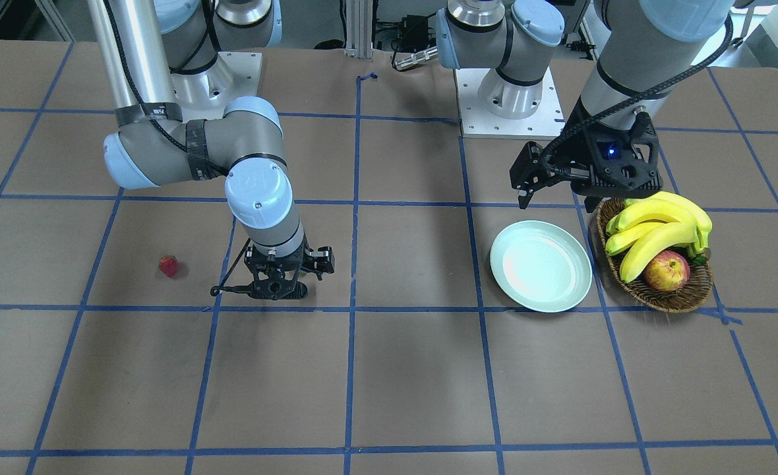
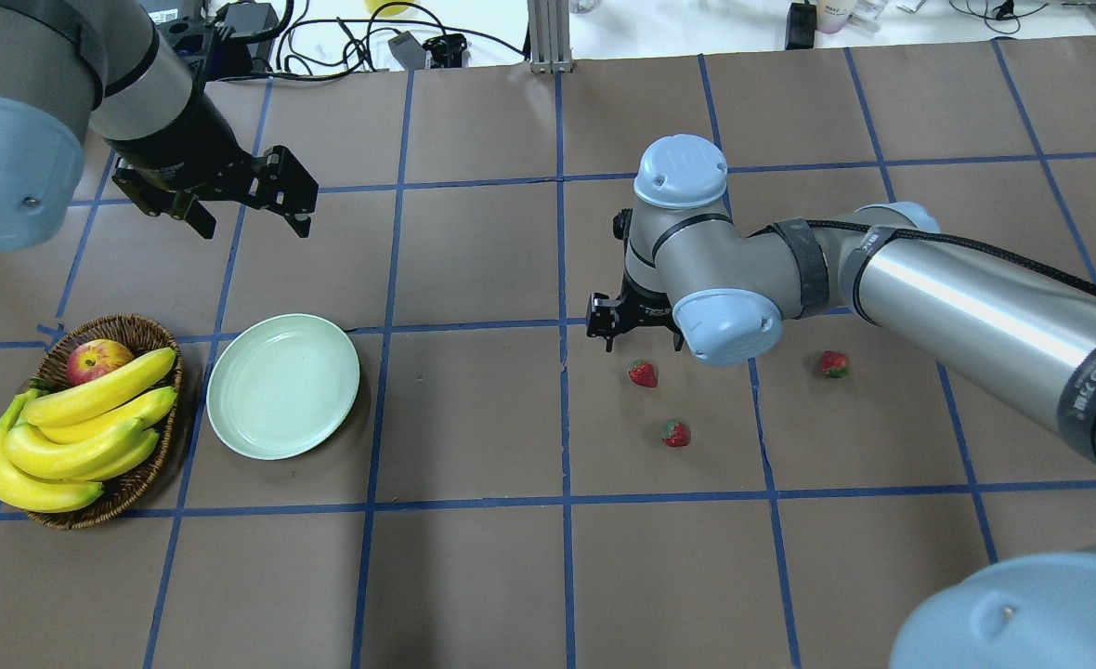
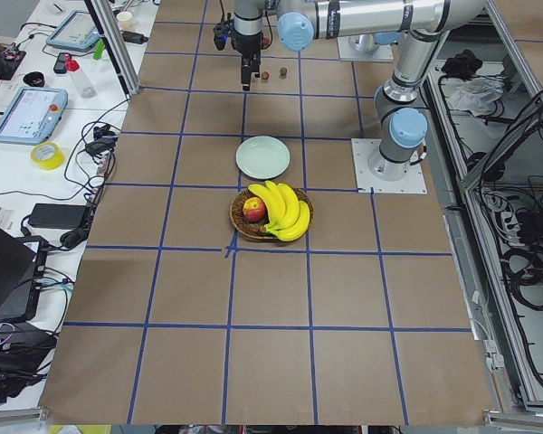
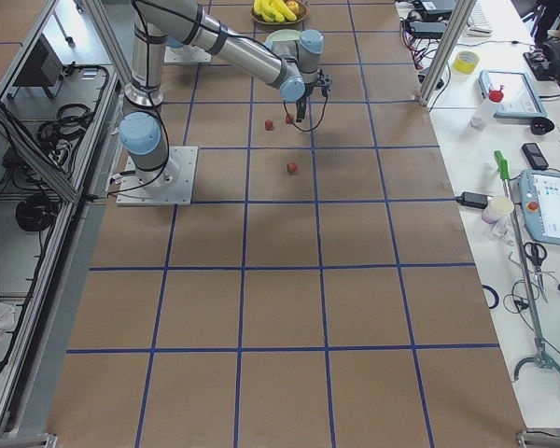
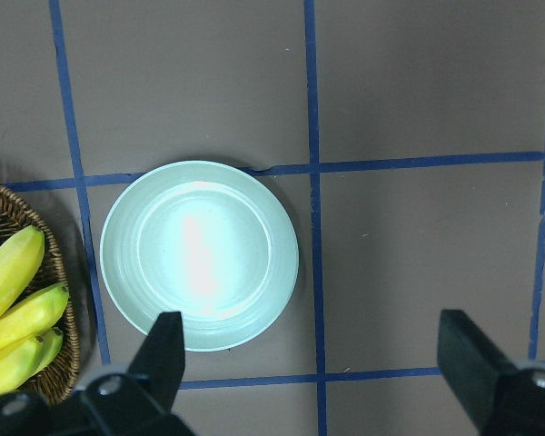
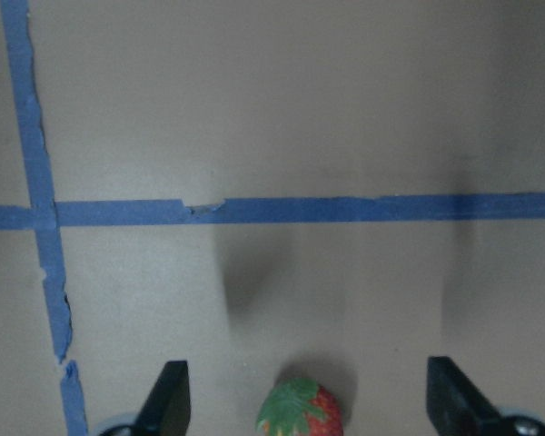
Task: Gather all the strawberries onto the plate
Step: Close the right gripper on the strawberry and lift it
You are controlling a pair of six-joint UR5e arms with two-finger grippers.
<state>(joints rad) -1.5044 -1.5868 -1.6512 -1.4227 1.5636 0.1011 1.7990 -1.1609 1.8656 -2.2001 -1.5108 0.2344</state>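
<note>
One right gripper (image 6: 311,386), seemingly astride strawberry (image 6: 300,413)

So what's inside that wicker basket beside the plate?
A bunch of yellow bananas fills most of the basket, with a red-yellow apple at one end. The basket's floor beneath them is covered, so anything else there cannot be seen.
</note>
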